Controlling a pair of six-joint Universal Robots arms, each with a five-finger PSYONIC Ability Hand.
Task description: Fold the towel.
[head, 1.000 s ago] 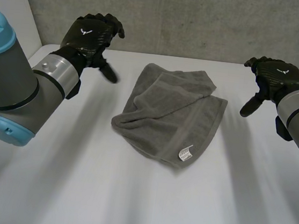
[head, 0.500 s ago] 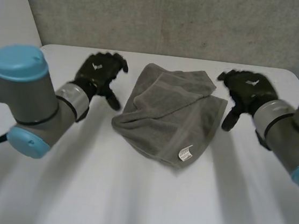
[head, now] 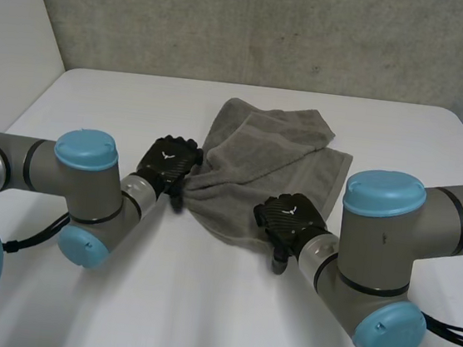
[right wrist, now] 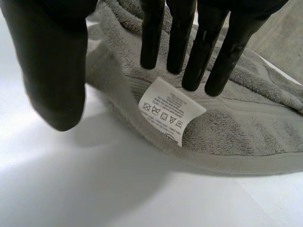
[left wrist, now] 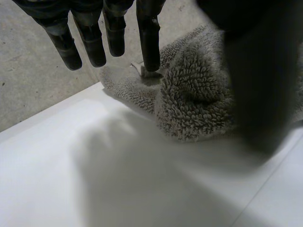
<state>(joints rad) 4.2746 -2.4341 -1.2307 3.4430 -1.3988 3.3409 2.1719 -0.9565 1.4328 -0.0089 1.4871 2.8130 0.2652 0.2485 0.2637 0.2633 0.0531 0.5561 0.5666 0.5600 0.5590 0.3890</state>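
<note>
**Both hands at the towel, neither holding it**

The grey towel [head: 275,162] lies rumpled and partly doubled over on the white table [head: 200,304], midway between the surface's left and right edges and nearer its far edge than its near one. The left hand [head: 169,160] sits at the towel's bunched corner, on the side facing the surface's left edge. In the left wrist view its fingers [left wrist: 90,40] reach out straight over the thick loops of that bunch, with the thumb spread apart on the other side; nothing is pinched. The right hand [head: 287,219] is at the towel's hem on the side facing the surface's near edge. Its fingers [right wrist: 177,42] are straight too, hanging just over the cloth, and the thumb [right wrist: 52,61] stands off above bare table beside the hem. A white care label [right wrist: 170,111] lies on the towel right under those fingertips, sewn in at the hem.
</note>
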